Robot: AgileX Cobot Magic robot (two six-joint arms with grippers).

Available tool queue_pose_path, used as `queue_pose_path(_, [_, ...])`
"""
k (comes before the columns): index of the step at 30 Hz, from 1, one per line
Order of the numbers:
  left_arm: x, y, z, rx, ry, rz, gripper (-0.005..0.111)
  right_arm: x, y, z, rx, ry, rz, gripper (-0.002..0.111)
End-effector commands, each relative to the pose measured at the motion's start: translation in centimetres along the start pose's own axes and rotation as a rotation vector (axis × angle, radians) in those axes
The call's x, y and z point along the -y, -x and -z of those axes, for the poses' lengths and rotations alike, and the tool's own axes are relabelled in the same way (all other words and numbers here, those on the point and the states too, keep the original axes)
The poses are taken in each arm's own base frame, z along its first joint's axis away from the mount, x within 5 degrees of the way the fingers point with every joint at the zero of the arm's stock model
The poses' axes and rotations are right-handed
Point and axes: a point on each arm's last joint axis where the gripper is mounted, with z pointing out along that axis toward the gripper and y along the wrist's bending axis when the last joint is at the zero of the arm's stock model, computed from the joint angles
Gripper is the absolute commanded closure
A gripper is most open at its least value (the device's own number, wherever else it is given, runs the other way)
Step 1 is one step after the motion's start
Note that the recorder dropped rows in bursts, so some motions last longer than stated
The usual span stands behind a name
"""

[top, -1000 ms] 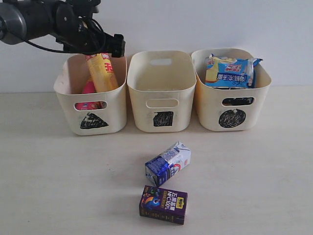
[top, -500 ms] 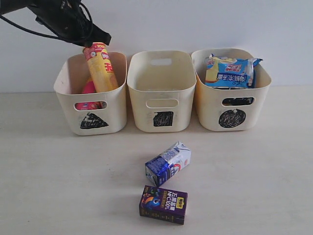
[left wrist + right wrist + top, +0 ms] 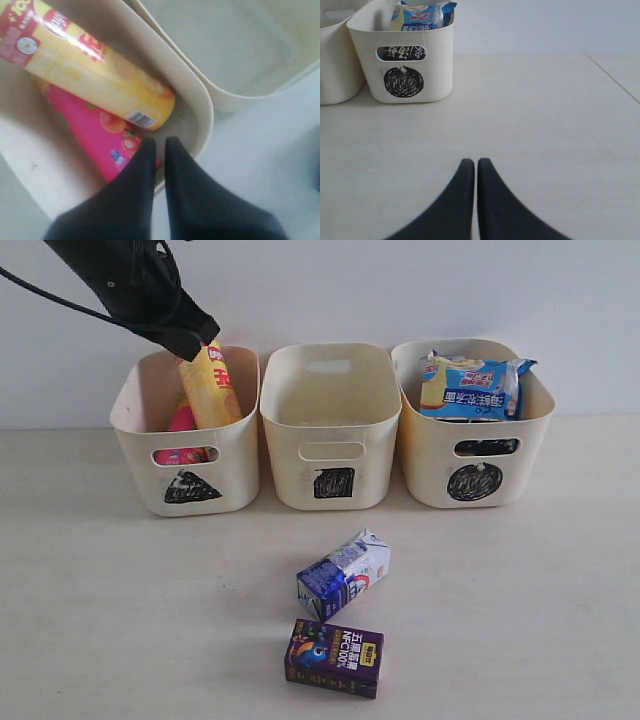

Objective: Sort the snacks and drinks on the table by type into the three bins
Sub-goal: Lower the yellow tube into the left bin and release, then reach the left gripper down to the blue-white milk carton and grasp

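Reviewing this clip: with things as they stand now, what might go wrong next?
1. The yellow tube leans in the triangle bin, its top above the rim right beside the shut left gripper; a careless arm move may tip it out.
2. The blue-and-white carton and purple carton lie close together on the table; grasping one may shove the other.

Bright, even, diffuse light throughout. Faint soft shadows beside the purple carton (image 3: 333, 657) on the desk (image 3: 120, 640). Exterior view sharp. Left wrist view soft; yellow tube (image 3: 95, 70) and jaws blurred.
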Motion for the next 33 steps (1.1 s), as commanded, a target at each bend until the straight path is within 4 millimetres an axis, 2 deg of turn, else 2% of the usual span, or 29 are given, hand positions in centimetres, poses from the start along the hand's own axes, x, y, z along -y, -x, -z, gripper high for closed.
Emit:
queue_pose_path(1, [1.1, -0.9, 1.5, -0.03, -0.066, -0.038, 0.102, 0.0, 0.0, 0.0, 0.009, 0.001, 0.01, 0.108])
queue_pose_path(6, [2.6, -2.6, 2.7, 0.009, -0.134, -0.071, 0.102, 0.0, 0.0, 0.0, 0.009, 0.001, 0.01, 0.108])
queue_pose_path(11, [4.8, -4.4, 3.3, 0.074, -0.276, -0.095, 0.102, 0.0, 0.0, 0.0, 0.009, 0.001, 0.01, 0.108])
queue_pose_path(18, [7.4, -5.7, 3.7, 0.134, -0.386, -0.161, 0.102, 0.0, 0.0, 0.0, 0.009, 0.001, 0.01, 0.108])
queue_pose_path(21, [9.0, -5.8, 3.4, 0.118, -0.412, -0.194, 0.102, 0.0, 0.0, 0.0, 0.009, 0.001, 0.01, 0.108])
queue_pose_path(26, [13.8, -5.4, 3.1, 0.087, -0.443, -0.321, 0.102, 0.0, 0.0, 0.0, 0.009, 0.001, 0.01, 0.108])
queue_pose_path(30, [15.2, -5.4, 3.0, 0.08, -0.458, -0.361, 0.102, 0.0, 0.0, 0.0, 0.009, 0.001, 0.01, 0.108])
queue_pose_path(33, [17.3, -5.9, 2.0, 0.041, -0.494, -0.409, 0.102, 0.0, 0.0, 0.0, 0.009, 0.001, 0.01, 0.108])
